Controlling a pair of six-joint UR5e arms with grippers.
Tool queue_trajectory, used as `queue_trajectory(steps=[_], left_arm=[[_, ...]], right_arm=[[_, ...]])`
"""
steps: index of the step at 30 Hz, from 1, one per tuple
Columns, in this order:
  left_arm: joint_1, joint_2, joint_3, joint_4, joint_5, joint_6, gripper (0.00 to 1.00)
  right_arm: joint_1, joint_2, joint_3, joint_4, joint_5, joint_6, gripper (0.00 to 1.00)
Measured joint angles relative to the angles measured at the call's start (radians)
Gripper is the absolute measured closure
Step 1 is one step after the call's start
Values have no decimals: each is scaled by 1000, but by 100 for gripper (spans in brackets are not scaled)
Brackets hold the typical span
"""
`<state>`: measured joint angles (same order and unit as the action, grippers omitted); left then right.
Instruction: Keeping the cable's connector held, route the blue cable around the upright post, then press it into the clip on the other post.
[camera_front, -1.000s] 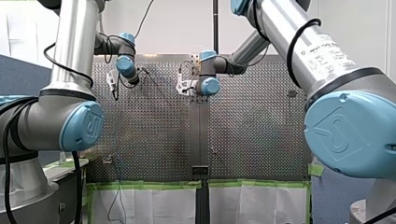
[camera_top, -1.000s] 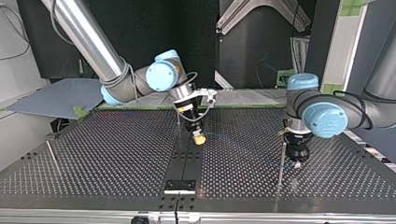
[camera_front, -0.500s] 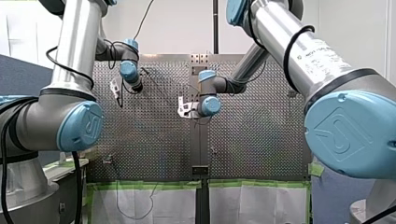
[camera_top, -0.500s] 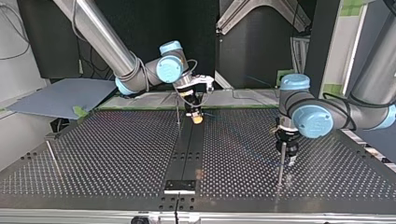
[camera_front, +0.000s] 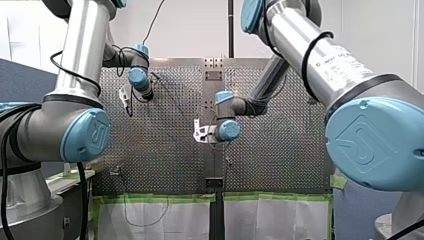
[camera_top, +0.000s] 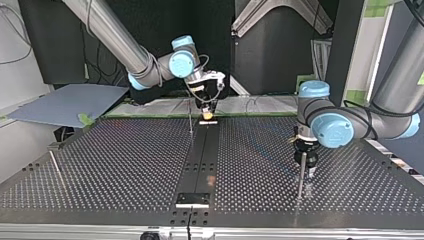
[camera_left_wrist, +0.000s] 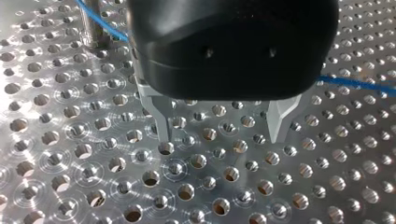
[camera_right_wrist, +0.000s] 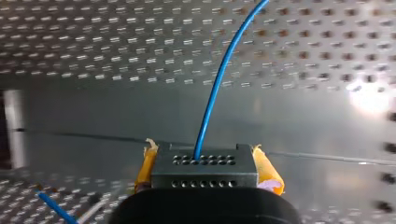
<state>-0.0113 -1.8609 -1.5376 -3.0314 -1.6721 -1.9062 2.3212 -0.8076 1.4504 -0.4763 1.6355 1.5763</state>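
your right hand (camera_right_wrist: 205, 161) is clamped on the black connector (camera_right_wrist: 205, 176), yellow pads (camera_right_wrist: 267, 171) on either side of it, and the blue cable (camera_right_wrist: 219, 74) comes out of the connector's face and runs off ahead of that hand over the bench (camera_top: 125, 165). so the "hold the connector" part looks fine.

your left hand (camera_left_wrist: 222, 133) is open. its metal fingers (camera_left_wrist: 162, 126) are spread with nothing between them, tips just above the holes. the cable passes behind that hand, and off to one side it meets an upright post (camera_left_wrist: 93, 23). it looks like it's against the post, but i can't tell if it really wraps it.

my read is you're in the routing step, with the clip step not started. i can't make out a clip on any post here, not even on the thin post (camera_top: 190, 121) beside your right hand, so find that first.

for the next move i'd want the connector grip left alone, enough tension that the cable doesn't slide off the post, and the left hand lined up over the cable before it pushes down.

as for writing, the blue joint cap (camera_front: 92, 135) has a logo that looks like "ur". the small print on the right arm's tube (camera_front: 345, 60) is too tiny to read.
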Motion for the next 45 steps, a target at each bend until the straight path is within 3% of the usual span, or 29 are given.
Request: queue_trajectory(steps=[11,24,38,45], left_arm=[[-1,0,0,2,0,0,1],[0,0,0,2,2,-1,1],[2,0,0,2,2,-1,1],[2,0,0,2,1,-1,1]], right_arm=[[-17,94,88,-95,44,6,100],[-27,205,97,-153,74,9,100],[-53,337,127,-247,98,46,100],[-70,393,143,-279,103,53,100]])
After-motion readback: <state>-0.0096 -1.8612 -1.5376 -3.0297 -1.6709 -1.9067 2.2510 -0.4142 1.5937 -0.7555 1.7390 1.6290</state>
